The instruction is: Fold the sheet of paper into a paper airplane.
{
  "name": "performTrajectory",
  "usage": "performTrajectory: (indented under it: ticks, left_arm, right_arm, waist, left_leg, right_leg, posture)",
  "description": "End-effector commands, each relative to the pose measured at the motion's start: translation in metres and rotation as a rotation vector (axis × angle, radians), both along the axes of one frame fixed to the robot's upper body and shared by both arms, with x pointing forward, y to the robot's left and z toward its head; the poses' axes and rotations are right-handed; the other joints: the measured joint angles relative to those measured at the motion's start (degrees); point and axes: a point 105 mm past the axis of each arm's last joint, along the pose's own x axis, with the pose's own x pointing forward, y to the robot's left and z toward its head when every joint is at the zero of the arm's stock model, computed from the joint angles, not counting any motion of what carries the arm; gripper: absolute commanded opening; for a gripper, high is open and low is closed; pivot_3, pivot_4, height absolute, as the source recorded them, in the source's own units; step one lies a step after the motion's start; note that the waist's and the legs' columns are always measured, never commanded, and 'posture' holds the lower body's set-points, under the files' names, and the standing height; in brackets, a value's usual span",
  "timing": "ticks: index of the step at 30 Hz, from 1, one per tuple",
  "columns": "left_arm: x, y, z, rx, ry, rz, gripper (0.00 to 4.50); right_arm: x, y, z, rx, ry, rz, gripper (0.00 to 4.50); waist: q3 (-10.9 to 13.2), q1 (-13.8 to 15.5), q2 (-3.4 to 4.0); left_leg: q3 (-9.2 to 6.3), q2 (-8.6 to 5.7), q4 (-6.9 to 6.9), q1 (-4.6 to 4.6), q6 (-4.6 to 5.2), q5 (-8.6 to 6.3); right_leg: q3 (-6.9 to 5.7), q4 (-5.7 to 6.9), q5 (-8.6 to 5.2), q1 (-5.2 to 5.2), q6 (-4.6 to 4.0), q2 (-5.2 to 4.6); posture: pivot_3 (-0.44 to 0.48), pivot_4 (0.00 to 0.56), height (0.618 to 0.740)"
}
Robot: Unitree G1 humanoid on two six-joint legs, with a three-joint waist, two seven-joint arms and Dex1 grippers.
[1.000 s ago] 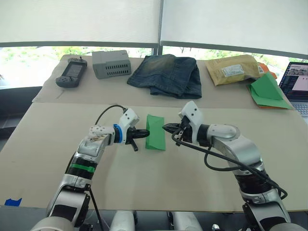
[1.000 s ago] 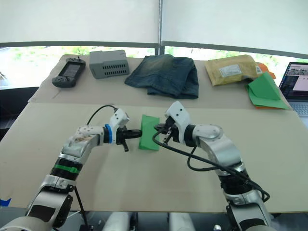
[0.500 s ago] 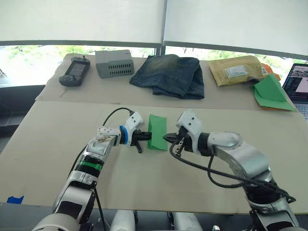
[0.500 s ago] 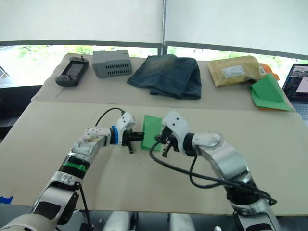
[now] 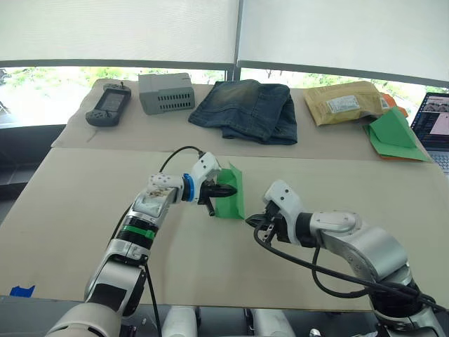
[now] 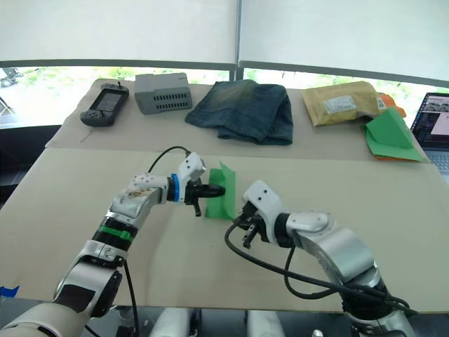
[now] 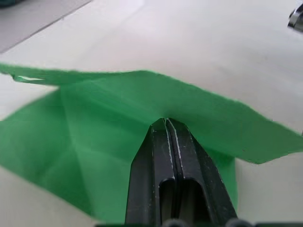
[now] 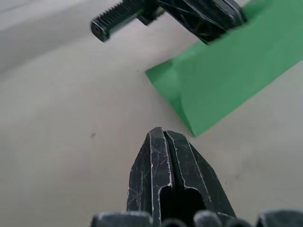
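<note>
The sheet of paper (image 5: 226, 205) is bright green and creased. It lies mid-table with its far-right flap (image 5: 235, 179) standing up. My left gripper (image 5: 231, 190) is shut. It hovers over the sheet's lower layer with its tip at the raised flap (image 7: 94, 94). Nothing shows between its fingers (image 7: 182, 161). My right gripper (image 5: 248, 220) is shut and empty. It hovers over the table just nearer than the sheet's near-right corner (image 8: 189, 125), a small gap away.
On the far table lie a handheld console (image 5: 107, 105), a grey box (image 5: 166, 91), folded jeans (image 5: 245, 109), a yellow padded envelope (image 5: 344, 102) and a green triangular paper stack with an orange edge (image 5: 393, 133). A laptop (image 5: 433, 119) stands at the right edge.
My left gripper moved right from the sheet's left edge over the sheet, and a flap now stands up. My right gripper drew back from the right edge toward me.
</note>
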Motion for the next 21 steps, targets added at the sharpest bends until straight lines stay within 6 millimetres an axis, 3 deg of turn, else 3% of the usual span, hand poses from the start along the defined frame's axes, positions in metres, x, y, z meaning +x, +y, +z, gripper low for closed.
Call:
performTrajectory:
  ticks: [1,6,11,16,21]
  left_arm:
    - [0.001,-0.012,0.002,-0.004,-0.02,-0.029,0.0]
    - [0.0,-0.024,-0.009,0.011,-0.002,-0.046,0.0]
    - [0.0,-0.027,-0.021,0.034,0.012,-0.046,0.0]
    - [0.0,-0.026,-0.026,0.043,0.018,-0.04,0.0]
    - [-0.002,-0.023,-0.028,0.042,0.022,-0.039,0.0]
  right_arm:
    - [-0.005,0.006,0.015,0.024,-0.047,0.021,0.04]
    - [-0.009,0.007,0.019,0.03,-0.052,0.015,0.04]
    - [0.0,0.001,0.031,0.028,-0.118,-0.031,0.04]
    - [0.027,-0.011,0.045,0.014,-0.234,-0.149,0.04]
    - [0.059,-0.029,0.03,-0.093,-0.282,-0.284,0.04]
  waist:
    - [0.0,0.0,0.0]
    - [0.0,0.0,-0.01]
    - [0.0,-0.1,-0.01]
    - [0.0,0.0,-0.01]
    - [0.0,0.0,-0.01]
  left_leg:
    - [0.0,0.0,0.0,0.0,0.0,0.0]
    - [-0.02,0.0,0.0,-0.03,0.0,0.0]
    - [-0.03,-0.01,0.0,-0.02,0.0,0.0]
    - [-0.03,-0.01,0.01,-0.01,0.0,0.0]
    - [-0.02,-0.02,0.01,-0.01,0.0,0.0]
  right_leg:
    - [0.0,0.0,0.0,0.0,0.0,0.0]
    - [0.0,0.0,0.01,-0.01,-0.02,0.0]
    - [0.0,0.0,0.01,-0.01,-0.01,0.0]
    - [0.0,0.0,0.01,0.0,-0.01,0.0]
    - [0.0,0.0,0.05,0.01,-0.07,-0.01]
  posture:
    - [0.0,0.15,0.734]
    - [0.0,0.15,0.734]
    - [0.0,0.15,0.734]
    - [0.0,0.15,0.734]
    - [0.0,0.15,0.734]
